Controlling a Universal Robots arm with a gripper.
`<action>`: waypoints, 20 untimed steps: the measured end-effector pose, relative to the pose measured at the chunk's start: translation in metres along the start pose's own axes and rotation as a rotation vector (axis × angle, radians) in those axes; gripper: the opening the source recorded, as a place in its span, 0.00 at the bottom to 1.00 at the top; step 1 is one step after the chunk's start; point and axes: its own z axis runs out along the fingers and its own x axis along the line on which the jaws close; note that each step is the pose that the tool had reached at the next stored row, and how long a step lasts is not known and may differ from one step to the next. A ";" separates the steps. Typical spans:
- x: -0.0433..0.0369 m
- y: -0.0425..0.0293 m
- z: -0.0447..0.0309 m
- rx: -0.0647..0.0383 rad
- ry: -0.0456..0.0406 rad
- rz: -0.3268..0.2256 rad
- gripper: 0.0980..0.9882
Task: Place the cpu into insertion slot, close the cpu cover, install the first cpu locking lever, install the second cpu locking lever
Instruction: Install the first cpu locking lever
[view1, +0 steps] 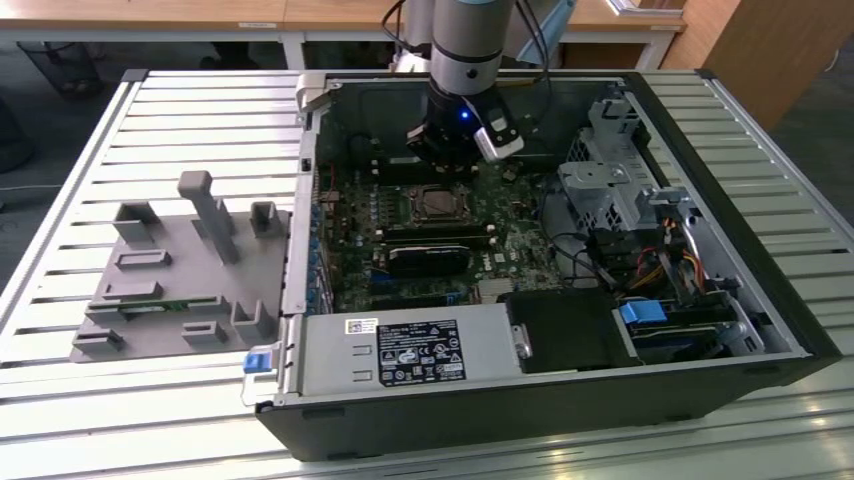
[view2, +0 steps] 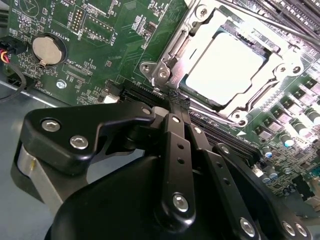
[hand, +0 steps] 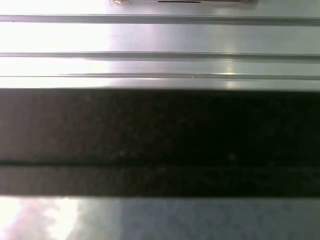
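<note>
Where memory sticks (view1: 430, 238) lie, cpu (view2: 224, 67) adjacent.

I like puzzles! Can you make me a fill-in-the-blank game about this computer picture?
1. The cpu sits in the slot under a silver ____.
2. The round battery lies on the ____ board.
3. In the exterior view, the grey holder lies on the slatted table, to the ____ of the case.

Missing words: cover; green; left

My exterior view looks steeply down on the open black computer case (view1: 534, 400); my second wrist view sits close over its green motherboard (view2: 95, 50), shared by both.
</note>
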 end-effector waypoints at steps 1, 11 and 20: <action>0.0000 0.0000 0.0001 0.001 0.0000 0.000 0.01; 0.0000 0.0001 -0.0003 0.006 -0.0002 0.000 0.01; -0.0003 -0.0001 0.0004 0.023 -0.0002 0.000 0.01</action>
